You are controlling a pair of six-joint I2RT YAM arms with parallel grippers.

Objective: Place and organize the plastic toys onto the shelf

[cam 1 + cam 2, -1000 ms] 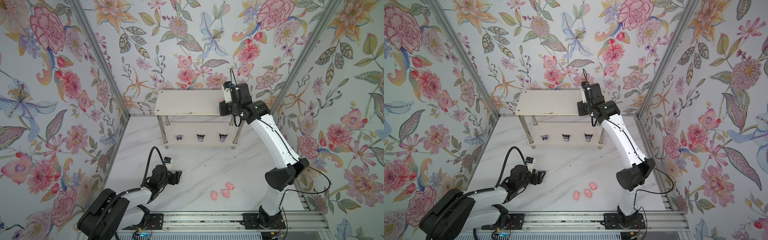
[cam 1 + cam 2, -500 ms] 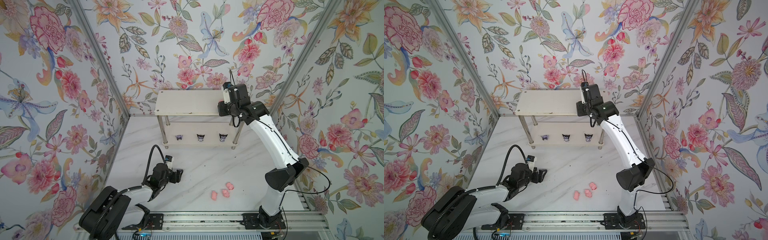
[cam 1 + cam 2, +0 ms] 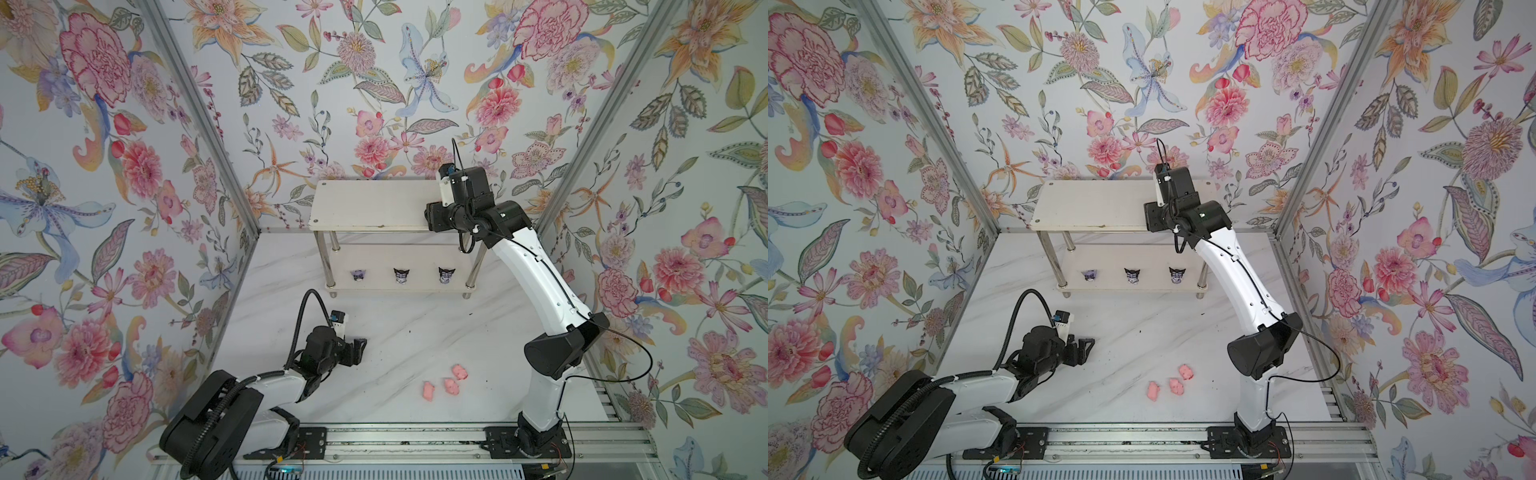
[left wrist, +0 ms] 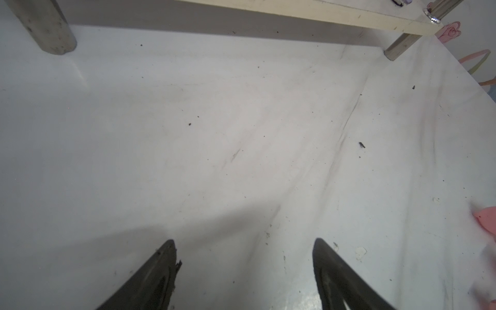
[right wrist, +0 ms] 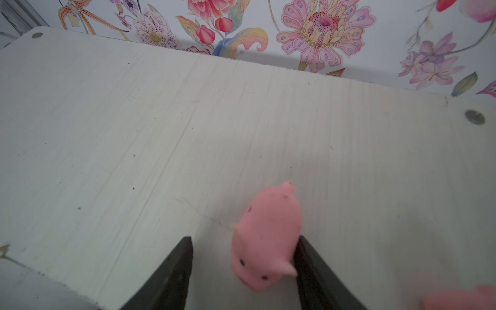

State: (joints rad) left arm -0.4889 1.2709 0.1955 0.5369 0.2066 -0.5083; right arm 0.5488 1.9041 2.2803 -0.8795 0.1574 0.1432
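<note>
Right fingers (image 5: 169, 279) apart over shelf (image 3: 365, 208) top board, right end; pink pig (image 5: 265, 236) between them, touching one finger. Left fingers (image 4: 153, 276) apart over table (image 3: 415, 332). Three figurines (image 3: 401, 275) along lower board's front edge; three pigs (image 3: 451, 386) near table's front edge

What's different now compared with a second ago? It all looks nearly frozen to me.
The right arm's jaws have spread apart over the shelf's top board, letting go of a pink pig that still touches one jaw. The left arm crept slightly forward, jaws open. The three pigs on the table and three figurines on the lower board stayed put.
</note>
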